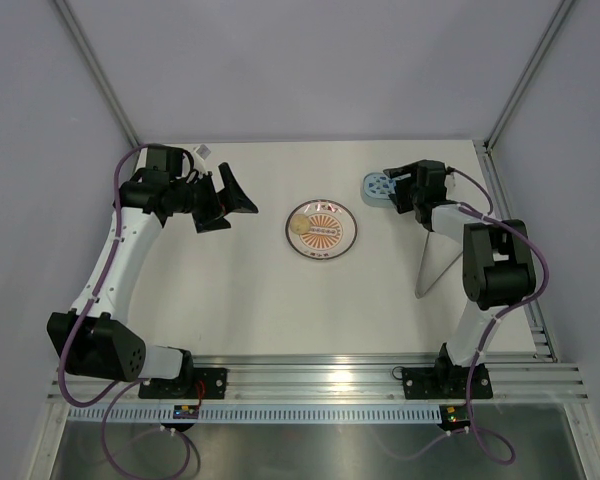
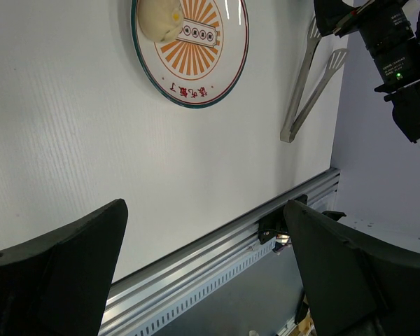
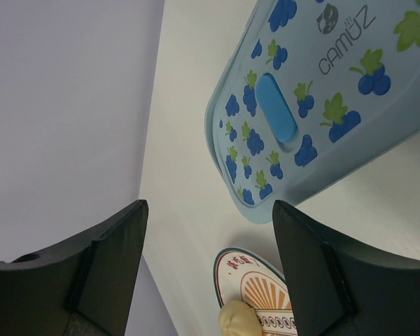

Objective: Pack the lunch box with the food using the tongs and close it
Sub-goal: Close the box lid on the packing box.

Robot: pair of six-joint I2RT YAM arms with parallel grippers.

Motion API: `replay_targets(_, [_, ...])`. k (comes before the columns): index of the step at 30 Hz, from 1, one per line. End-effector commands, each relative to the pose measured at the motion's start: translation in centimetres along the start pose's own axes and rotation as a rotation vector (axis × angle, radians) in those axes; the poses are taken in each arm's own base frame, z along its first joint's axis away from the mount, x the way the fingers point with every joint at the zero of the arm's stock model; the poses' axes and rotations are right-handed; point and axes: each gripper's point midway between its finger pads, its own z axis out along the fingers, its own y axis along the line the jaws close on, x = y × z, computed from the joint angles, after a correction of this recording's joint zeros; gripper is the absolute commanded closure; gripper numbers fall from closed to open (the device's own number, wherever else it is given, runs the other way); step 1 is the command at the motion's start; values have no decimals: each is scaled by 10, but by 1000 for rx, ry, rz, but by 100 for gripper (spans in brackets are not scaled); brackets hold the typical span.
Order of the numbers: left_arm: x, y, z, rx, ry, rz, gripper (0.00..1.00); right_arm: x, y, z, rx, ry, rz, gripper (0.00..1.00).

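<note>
The lunch box (image 1: 376,187) is pale blue with a blueberry-print lid facing up (image 3: 315,91); its inside is hidden. It lies at the back right of the table. My right gripper (image 1: 400,190) reaches over its right end, open and empty (image 3: 208,206). The only food I see is one pale cream bun (image 1: 300,224) on the left part of a plate; it also shows from both wrists (image 2: 159,19) (image 3: 238,320). The silvery tongs (image 1: 435,262) lie flat on the table by the right arm (image 2: 308,84). My left gripper (image 1: 228,200) is open and empty (image 2: 204,206), left of the plate.
A round white plate (image 1: 335,245) with an orange sunburst sits mid-table; its rim shows in both wrist views (image 2: 196,98) (image 3: 227,262). A slotted aluminium rail (image 1: 320,375) runs along the near edge. Grey walls enclose the back and sides.
</note>
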Motion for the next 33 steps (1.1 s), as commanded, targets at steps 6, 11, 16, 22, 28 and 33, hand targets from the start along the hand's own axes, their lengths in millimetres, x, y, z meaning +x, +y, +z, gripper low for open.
replay_targets(6, [-5, -7, 3, 42, -13, 39, 1, -34, 24, -37, 5, -102, -218, 27])
replay_targets(11, [-3, -8, 8, 51, -1, 32, 1, -62, 27, -49, 93, -129, -389, 53])
replay_targets(16, [0, -12, 18, 54, 14, 29, 1, -87, 20, -55, 249, -134, -505, 97])
replay_targets(22, [-11, -40, 48, 43, 30, 60, 1, -126, -7, -55, 332, -85, -476, 100])
replay_targets(28, [-61, -83, 114, 71, 10, 68, 30, -141, -28, -45, 477, -15, -549, 100])
replay_targets(33, [-78, -75, 187, 27, 72, 31, 63, -147, -42, -34, 550, 12, -566, 100])
